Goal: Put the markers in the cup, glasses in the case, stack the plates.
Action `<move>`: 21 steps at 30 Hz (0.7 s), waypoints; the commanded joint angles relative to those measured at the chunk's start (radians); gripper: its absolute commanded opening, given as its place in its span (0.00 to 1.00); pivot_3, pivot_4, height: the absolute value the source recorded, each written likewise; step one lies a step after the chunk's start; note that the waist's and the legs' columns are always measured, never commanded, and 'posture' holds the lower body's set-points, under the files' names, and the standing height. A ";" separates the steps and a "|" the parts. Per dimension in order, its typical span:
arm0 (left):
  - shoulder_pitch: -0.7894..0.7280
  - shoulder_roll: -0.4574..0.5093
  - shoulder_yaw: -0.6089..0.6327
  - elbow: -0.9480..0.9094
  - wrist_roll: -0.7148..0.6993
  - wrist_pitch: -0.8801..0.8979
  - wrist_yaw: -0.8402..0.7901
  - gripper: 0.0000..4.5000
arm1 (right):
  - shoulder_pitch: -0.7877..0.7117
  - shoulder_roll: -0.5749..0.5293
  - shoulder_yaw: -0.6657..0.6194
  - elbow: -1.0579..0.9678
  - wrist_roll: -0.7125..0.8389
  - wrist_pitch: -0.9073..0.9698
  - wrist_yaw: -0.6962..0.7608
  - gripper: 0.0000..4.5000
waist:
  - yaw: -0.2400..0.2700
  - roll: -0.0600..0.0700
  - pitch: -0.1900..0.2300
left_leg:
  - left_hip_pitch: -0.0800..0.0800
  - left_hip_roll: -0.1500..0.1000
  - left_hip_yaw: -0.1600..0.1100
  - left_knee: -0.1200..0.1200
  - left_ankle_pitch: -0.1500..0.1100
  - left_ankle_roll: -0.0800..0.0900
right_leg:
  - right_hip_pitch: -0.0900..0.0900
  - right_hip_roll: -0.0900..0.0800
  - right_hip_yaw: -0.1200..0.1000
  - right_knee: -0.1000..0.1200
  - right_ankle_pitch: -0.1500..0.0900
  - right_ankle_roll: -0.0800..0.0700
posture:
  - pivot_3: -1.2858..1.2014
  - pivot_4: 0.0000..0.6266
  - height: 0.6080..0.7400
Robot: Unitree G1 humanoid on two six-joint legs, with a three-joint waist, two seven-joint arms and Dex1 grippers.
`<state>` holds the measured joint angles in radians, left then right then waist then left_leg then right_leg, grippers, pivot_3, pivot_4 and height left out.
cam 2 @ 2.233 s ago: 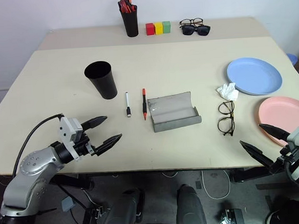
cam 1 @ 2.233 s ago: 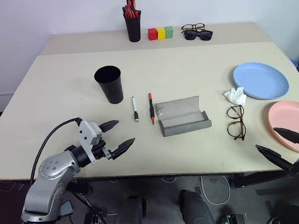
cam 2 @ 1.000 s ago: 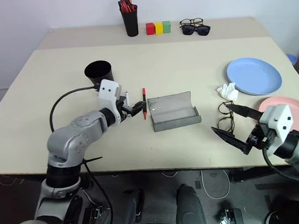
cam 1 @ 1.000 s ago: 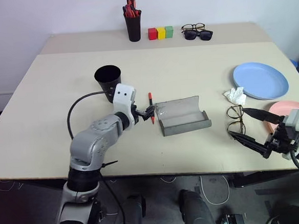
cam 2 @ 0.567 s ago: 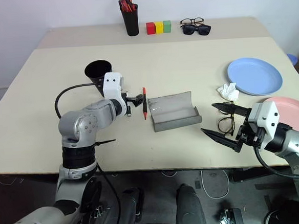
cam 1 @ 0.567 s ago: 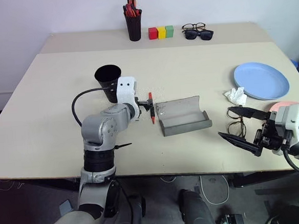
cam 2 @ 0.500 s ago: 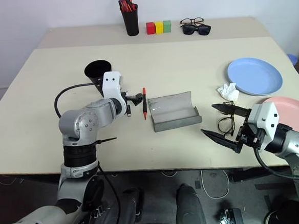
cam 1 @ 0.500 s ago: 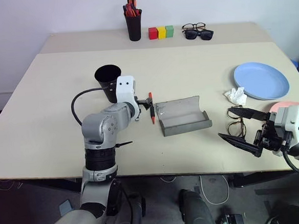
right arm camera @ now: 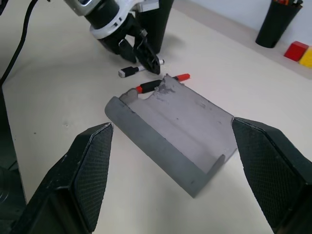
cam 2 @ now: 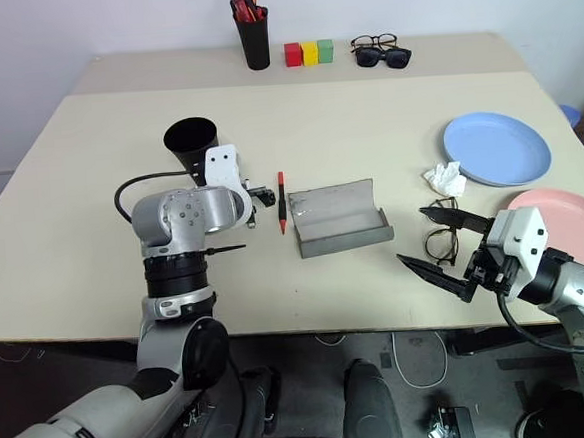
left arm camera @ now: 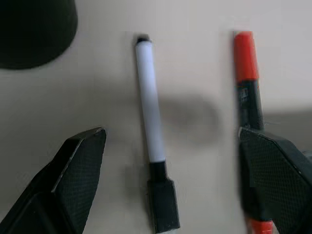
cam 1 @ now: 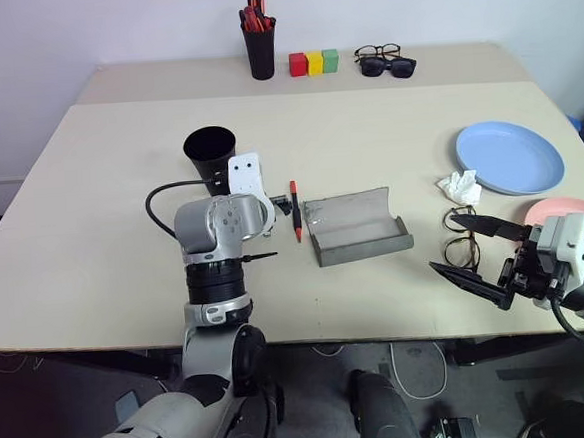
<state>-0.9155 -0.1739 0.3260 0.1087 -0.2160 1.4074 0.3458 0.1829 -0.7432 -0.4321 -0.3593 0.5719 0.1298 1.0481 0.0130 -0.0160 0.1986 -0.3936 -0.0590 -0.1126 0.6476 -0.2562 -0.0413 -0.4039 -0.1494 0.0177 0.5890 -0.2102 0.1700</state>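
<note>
The left gripper point(left arm camera: 168, 146) hangs over the middle of the beige table point(cam 1: 110, 192) with its jaws spread wide, holding nothing. In the left wrist view the slim white-bodied marker with a black cap point(left arm camera: 152, 131) lies on the table between the two black fingers point(left arm camera: 78, 170), apart from both, and the slim black-bodied marker with red ends runs under the other finger. The right gripper point(cam 1: 472, 256) is held near the table's front edge toward the right corner, jaws also wide apart and empty, its tips close beside the thin dark-rimmed eyeglasses with clear lenses point(cam 1: 457, 229); I cannot tell whether they touch.

There are two markers, lying side by side between the wide tapered matte black plastic cup point(cam 1: 210, 155) and the oblong grey hard-shell glasses case point(cam 1: 358, 229), which lies open near the table's middle. There is one such cup, upright, and one case. There are two round shallow plastic plates by the right edge: the light blue plate point(cam 1: 509, 157) farther back, and the pink plate point(cam 1: 562, 212) nearer the front corner, not stacked. One crumpled white tissue point(cam 1: 459, 186) lies between the blue plate and the eyeglasses.

Along the back edge stand one slim black pen cup with red-orange pens point(cam 1: 259, 43), three small blocks, red, yellow and green point(cam 1: 313, 64), and a pair of black sunglasses point(cam 1: 388, 66).
</note>
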 commanded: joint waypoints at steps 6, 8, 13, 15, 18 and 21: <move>-0.061 -0.061 0.054 0.113 0.051 -0.061 0.117 0.24 | 0.026 0.012 -0.038 -0.021 0.007 -0.022 -0.028 0.89 | 0.001 0.000 0.000 | 0.001 0.000 0.000 0.001 0.000 -0.001 | 0.001 0.000 0.000 0.001 0.000 0.001 | 0.52 0.24 0.99; -0.067 -0.063 0.061 0.126 0.043 -0.058 0.115 0.01 | 0.033 0.014 -0.038 -0.030 0.007 -0.019 -0.039 0.89 | 0.001 0.000 0.000 | 0.001 0.000 0.000 0.002 0.000 -0.001 | 0.001 0.000 0.000 0.002 0.000 0.001 | 0.52 0.24 0.99; -0.085 -0.083 0.123 0.144 0.012 -0.015 0.106 0.01 | 0.044 0.014 -0.038 -0.044 0.009 -0.016 -0.057 0.89 | 0.002 0.000 0.000 | 0.001 0.000 0.000 0.002 0.001 -0.001 | 0.001 0.000 0.000 0.002 0.000 0.001 | 0.52 0.24 0.99; -0.091 -0.082 0.116 0.134 -0.001 -0.014 0.082 0.01 | 0.042 0.012 -0.035 -0.043 0.009 -0.014 -0.062 0.89 | 0.002 0.000 0.000 | 0.001 0.000 0.000 0.002 0.001 -0.001 | 0.001 0.000 0.000 0.002 0.000 0.001 | 0.52 0.24 0.99; -0.107 -0.078 0.083 0.084 -0.045 0.027 0.006 0.01 | 0.029 0.011 -0.027 -0.041 0.007 -0.007 -0.079 0.89 | 0.004 -0.001 0.000 | 0.000 -0.001 0.000 0.002 0.001 -0.001 | 0.001 -0.001 0.000 0.002 0.000 0.001 | 0.52 0.24 0.99; -0.093 -0.040 -0.029 0.006 -0.080 0.015 -0.100 0.01 | 0.019 0.007 -0.024 -0.037 0.008 0.000 -0.089 0.89 | 0.001 -0.002 0.000 | -0.002 -0.001 0.000 0.002 0.001 -0.001 | 0.000 -0.001 0.000 0.002 0.000 0.001 | 0.52 0.24 0.99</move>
<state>-0.9907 -0.1830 0.3733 0.1907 -0.2588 1.4311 0.3047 0.2116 -0.7306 -0.4376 -0.3703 0.5719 0.1285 0.9687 0.0145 -0.0176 0.1990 -0.3960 -0.0597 -0.1127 0.6494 -0.2556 -0.0426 -0.4052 -0.1498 0.0174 0.5906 -0.2101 0.1710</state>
